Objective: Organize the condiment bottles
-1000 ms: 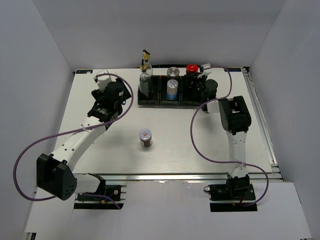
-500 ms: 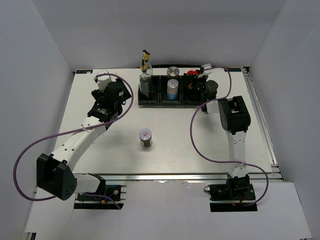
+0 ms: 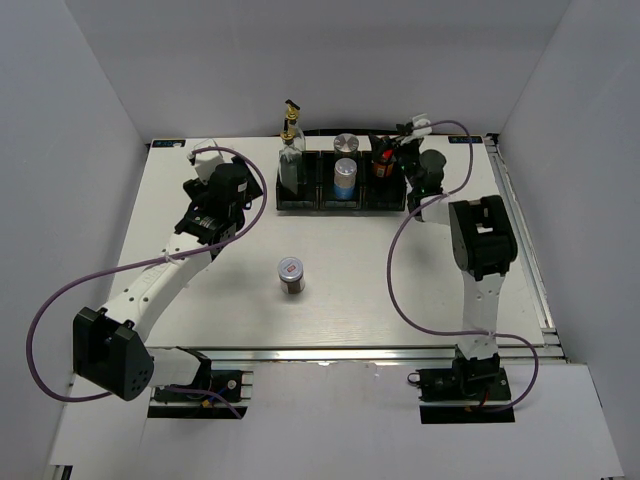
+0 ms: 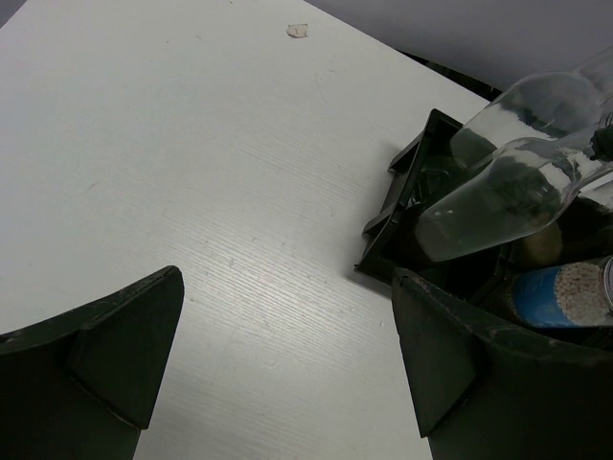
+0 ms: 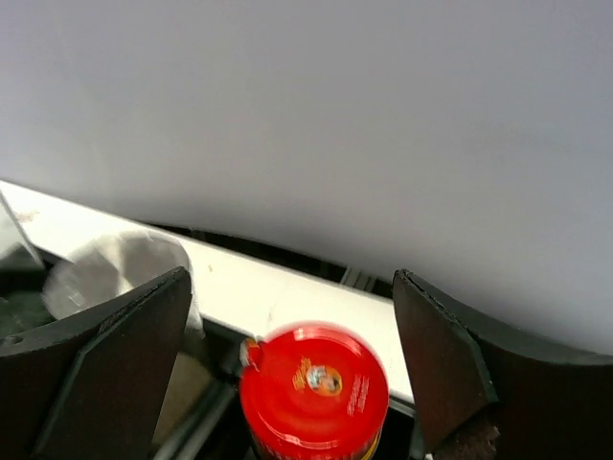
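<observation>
The black tray (image 3: 362, 205) stands at the back. Its left compartment holds two clear glass cruets (image 3: 290, 160), which also show in the left wrist view (image 4: 498, 196). The middle compartment holds the white silver-lidded cylinder (image 3: 345, 143) and the blue-labelled shaker (image 3: 345, 178), also seen in the left wrist view (image 4: 565, 292). The red-capped jar (image 3: 381, 166) stands in the right compartment. My right gripper (image 3: 396, 154) is open above it, the red cap (image 5: 314, 388) low between the jaws (image 5: 289, 287), untouched. The small brown jar (image 3: 291, 275) stands alone mid-table. My left gripper (image 3: 238, 192) is open and empty (image 4: 287, 278), left of the tray.
White walls close in the table on three sides. The tray's left corner (image 4: 412, 182) lies just ahead and to the right of my left gripper. A metal rail (image 3: 525, 240) runs along the table's right edge. Purple cables loop beside both arms.
My right arm's wrist has risen and swung back over the tray's right compartment, and the gripper now partly covers the red cap from above. The left arm and the brown jar have not moved.
</observation>
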Tool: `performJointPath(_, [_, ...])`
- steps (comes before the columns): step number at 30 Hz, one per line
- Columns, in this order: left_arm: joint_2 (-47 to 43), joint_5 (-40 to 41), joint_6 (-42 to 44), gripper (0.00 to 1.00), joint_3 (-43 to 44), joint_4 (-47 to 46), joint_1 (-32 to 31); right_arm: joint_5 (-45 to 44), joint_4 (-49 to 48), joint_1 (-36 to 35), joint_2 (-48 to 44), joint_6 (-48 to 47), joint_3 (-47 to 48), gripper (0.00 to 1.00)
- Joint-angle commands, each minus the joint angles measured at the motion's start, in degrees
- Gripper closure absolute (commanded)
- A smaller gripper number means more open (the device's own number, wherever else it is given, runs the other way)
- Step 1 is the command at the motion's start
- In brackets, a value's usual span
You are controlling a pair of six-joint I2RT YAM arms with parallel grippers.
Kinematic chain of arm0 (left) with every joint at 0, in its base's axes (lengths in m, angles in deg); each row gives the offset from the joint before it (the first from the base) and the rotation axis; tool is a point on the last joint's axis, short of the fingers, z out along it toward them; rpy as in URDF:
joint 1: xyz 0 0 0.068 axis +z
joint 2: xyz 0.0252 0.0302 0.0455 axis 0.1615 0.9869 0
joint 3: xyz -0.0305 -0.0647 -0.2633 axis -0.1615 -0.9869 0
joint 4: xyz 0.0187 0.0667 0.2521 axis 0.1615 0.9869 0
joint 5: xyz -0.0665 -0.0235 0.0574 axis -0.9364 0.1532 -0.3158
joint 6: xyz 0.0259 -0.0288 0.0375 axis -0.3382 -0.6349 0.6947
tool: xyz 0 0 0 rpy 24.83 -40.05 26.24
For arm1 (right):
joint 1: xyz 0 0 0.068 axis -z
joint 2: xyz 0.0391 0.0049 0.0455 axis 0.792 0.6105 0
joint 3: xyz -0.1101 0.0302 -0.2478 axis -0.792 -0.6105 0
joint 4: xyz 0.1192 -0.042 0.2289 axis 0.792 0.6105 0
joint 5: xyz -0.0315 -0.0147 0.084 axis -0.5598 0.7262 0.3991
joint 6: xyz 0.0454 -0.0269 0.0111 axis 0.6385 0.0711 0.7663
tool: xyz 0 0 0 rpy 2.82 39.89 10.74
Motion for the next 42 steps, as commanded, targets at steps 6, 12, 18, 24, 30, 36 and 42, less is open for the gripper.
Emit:
performJointPath(6, [-2.5, -2.4, -0.2, 0.02, -0.3, 1.0, 0.4, 6.2, 21.6, 0.1, -13.2, -3.2, 4.3, 0.11])
performJointPath(12, [-4.3, -3.7, -1.1, 0.02, -2.9, 1.3, 0.4, 4.2, 45.4, -1.4, -29.0, -0.2, -0.1, 0.11])
performJointPath(18, [-7.2, -4.0, -2.2, 0.02, -7.8, -0.3, 0.5, -2.9, 69.3, -12.2, -43.6, -2.5, -7.3, 0.11])
performJointPath(24, [-10.2, -8.4, -3.1, 0.02, -12.9, -4.1, 3.1, -2.7, 83.0, -29.1, -47.3, -10.5, -10.4, 0.1])
performJointPath(30, [-12.6, -8.0, -2.6, 0.02, -15.7, -4.3, 4.7, 2.7, 81.8, -36.7, -44.1, -12.8, -13.5, 0.11])
performJointPath(36, [-14.5, -7.9, -2.2, 0.02, -18.0, -3.3, 5.7, 1.9, 82.9, -40.8, -37.0, -17.1, -12.0, 0.1])
performJointPath(42, [-16.2, -7.4, -1.9, 0.02, -19.7, -3.4, 5.8, 2.4, 79.0, -43.1, -30.2, -18.7, -9.2, 0.11])
